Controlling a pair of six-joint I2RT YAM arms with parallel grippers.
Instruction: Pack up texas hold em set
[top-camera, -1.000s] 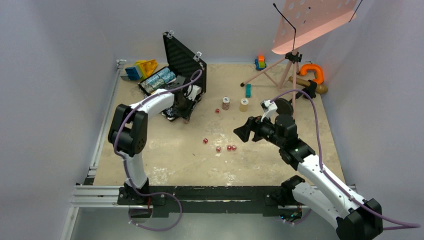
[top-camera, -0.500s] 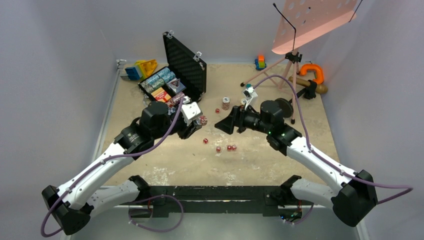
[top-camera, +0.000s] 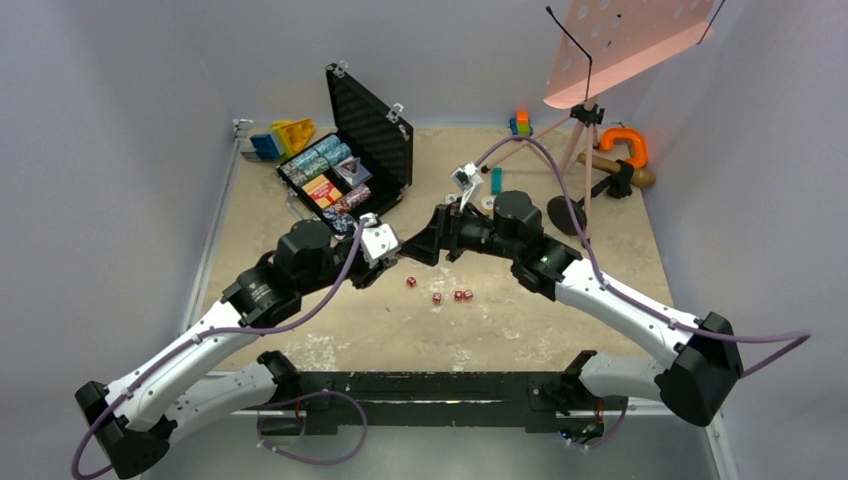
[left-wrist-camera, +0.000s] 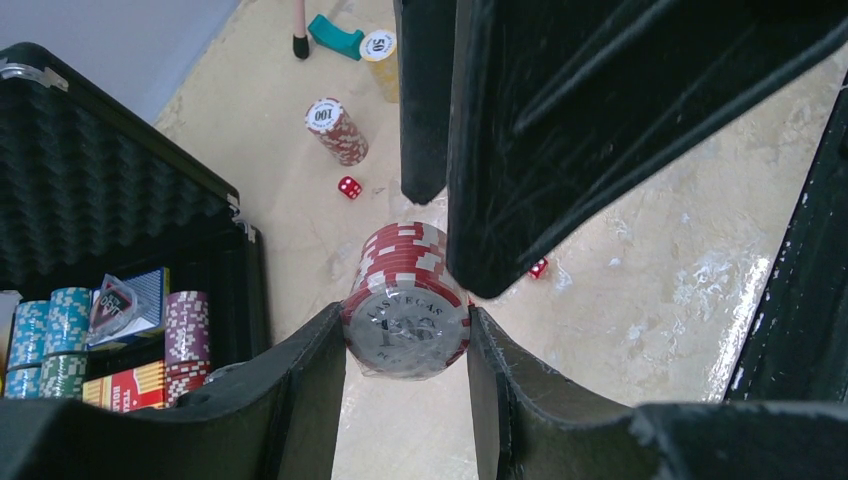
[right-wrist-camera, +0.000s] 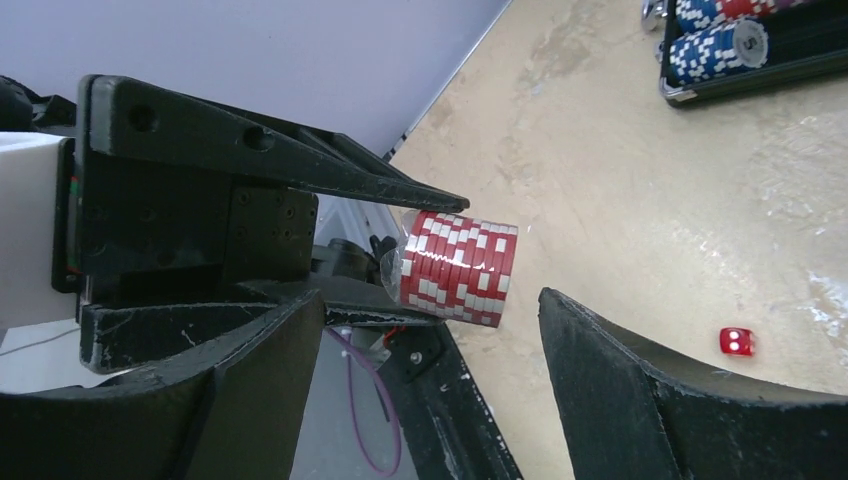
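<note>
Chip stack (right-wrist-camera: 455, 268) in left tool (left-wrist-camera: 406, 340) sits before right tool (right-wrist-camera: 431, 297), jaws wide — table (top-camera: 350, 340) bare toward the bases.

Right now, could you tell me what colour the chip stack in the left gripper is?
The chip stack is red with white edge marks, clearest in the right wrist view.

The briefcase (left-wrist-camera: 100, 170) runs off the left wrist view's edge; overhead, the dice (top-camera: 437, 297) are unreadably small.

The red chip stack (left-wrist-camera: 405, 318) is wrapped in glossy clear film. The briefcase (left-wrist-camera: 100, 180) is lined with matt black dimpled foam. The worktop (left-wrist-camera: 640, 300) is seen worn, mottled, faintly glossy.
</note>
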